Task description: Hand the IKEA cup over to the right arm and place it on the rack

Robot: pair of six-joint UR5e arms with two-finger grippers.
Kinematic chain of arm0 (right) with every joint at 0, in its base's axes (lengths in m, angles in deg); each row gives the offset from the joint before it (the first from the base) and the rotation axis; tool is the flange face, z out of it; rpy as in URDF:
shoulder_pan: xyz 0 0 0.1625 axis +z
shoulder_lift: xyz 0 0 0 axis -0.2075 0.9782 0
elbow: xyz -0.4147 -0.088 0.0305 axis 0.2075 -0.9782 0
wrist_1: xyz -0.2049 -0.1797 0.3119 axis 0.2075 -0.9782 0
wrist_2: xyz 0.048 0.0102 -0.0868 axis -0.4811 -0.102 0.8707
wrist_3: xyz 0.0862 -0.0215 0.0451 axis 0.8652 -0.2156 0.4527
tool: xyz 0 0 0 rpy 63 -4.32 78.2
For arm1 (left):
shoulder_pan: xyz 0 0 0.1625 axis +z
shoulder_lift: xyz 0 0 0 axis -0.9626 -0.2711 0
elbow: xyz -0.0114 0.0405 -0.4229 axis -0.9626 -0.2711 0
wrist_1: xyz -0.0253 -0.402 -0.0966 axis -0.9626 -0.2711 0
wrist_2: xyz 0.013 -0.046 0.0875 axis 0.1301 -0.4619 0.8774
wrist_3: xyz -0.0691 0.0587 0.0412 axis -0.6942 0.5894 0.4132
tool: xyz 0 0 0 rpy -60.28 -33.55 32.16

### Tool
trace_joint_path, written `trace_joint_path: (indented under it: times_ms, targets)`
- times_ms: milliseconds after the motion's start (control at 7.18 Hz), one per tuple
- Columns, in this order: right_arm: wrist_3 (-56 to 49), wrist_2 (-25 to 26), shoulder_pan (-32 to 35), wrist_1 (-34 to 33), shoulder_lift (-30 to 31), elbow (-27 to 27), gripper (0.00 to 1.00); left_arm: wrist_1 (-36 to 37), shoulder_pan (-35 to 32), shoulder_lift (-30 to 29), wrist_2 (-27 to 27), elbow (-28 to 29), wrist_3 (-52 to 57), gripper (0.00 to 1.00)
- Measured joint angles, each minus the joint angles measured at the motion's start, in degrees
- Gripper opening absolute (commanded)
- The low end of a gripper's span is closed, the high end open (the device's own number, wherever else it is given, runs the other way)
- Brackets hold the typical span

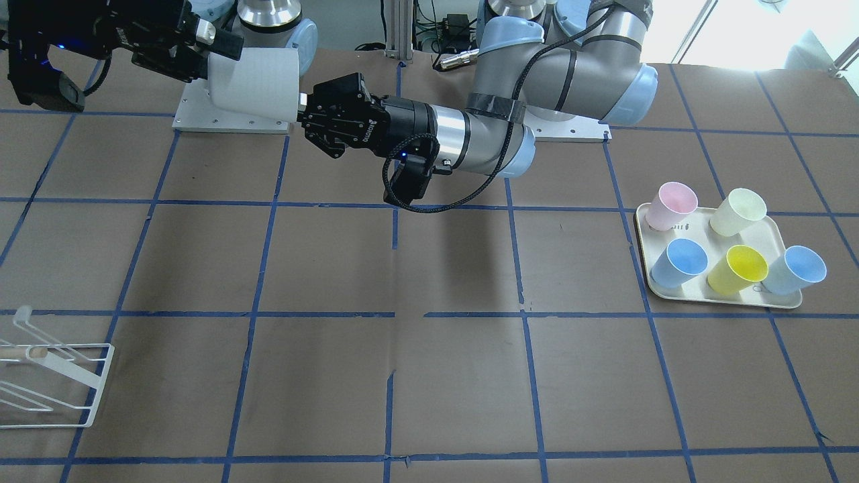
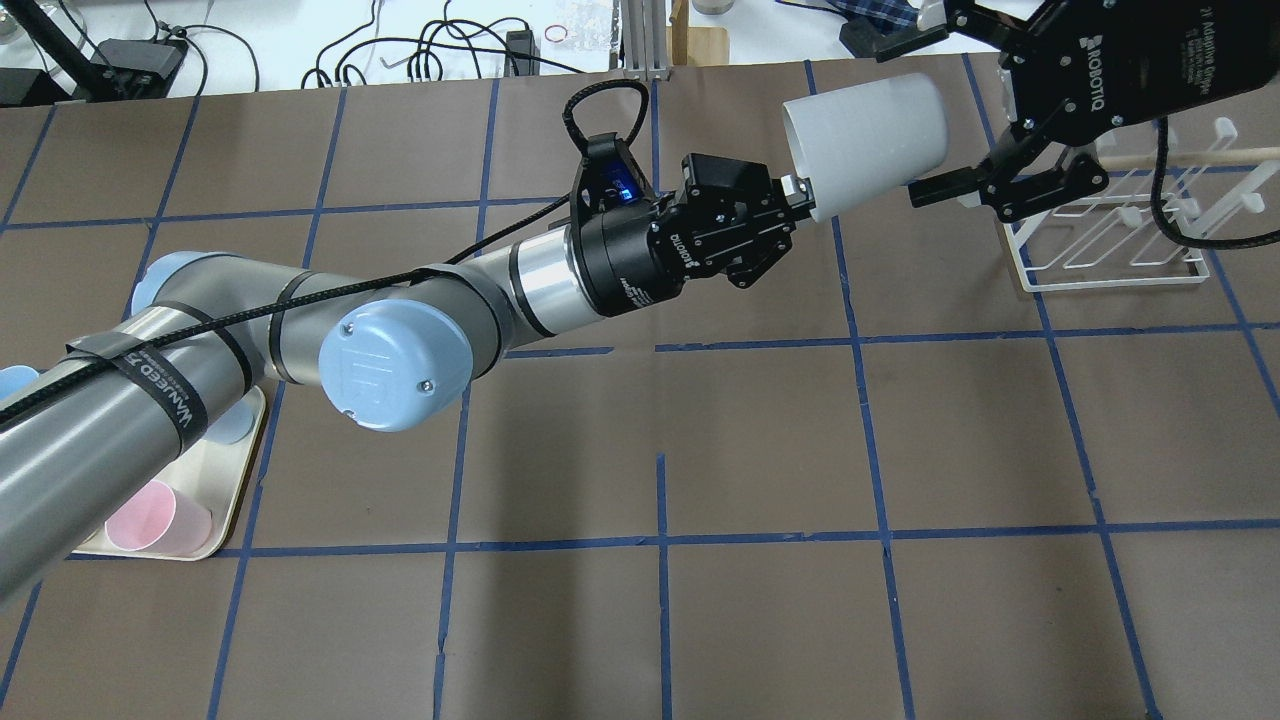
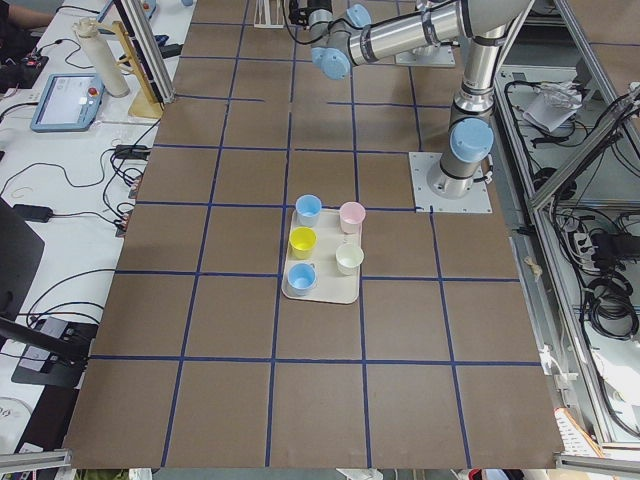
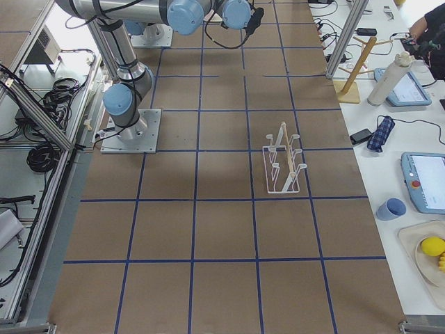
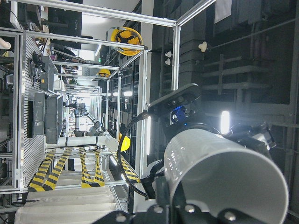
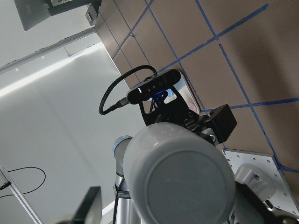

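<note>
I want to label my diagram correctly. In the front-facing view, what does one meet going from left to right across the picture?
right gripper → grey cup → left gripper → tray of cups. The rack is left out because it overlaps the right gripper sideways.

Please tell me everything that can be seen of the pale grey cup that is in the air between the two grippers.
The IKEA cup is a pale grey, matte, plastic-looking tumbler, tapered, without handle. It lies on its side above the table. The left gripper pinches its rim; the open right gripper straddles its base end, contact unclear.
</note>
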Motion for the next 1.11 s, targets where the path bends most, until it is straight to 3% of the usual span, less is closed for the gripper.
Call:
trace_joint_path:
  times_ms: [836, 1115]
  targets:
    - [0.8, -0.4, 0.0, -1.0, -0.7, 1.5, 0.92, 0.8, -0.9, 0.0, -2.2, 0.0, -0.1, 0.00]
    - [1.0, -1.1, -0.2, -1.0, -0.7, 1.5, 0.78, 0.8, -1.0, 0.0, -2.2, -0.1, -0.1, 0.00]
